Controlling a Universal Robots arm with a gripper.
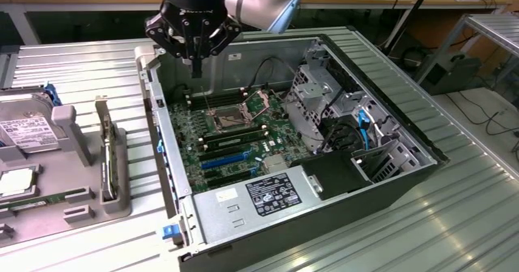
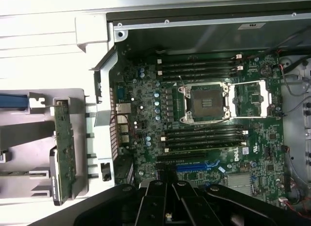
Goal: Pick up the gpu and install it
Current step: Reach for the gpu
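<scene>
The gpu stands on edge in a slot of the grey holder at the exterior view's left, outside the computer case. In the wrist view the gpu shows its green board side, with a silvery bracket at one end. My gripper hangs over the far end of the open case, above the motherboard and well away from the gpu. Its black fingers are shut together with nothing between them.
The motherboard carries an open CPU socket, memory sticks and a blue expansion slot. A silver hard drive and a narrow green memory stick lie in the holder. A metal drive cage and a power supply stand in the case.
</scene>
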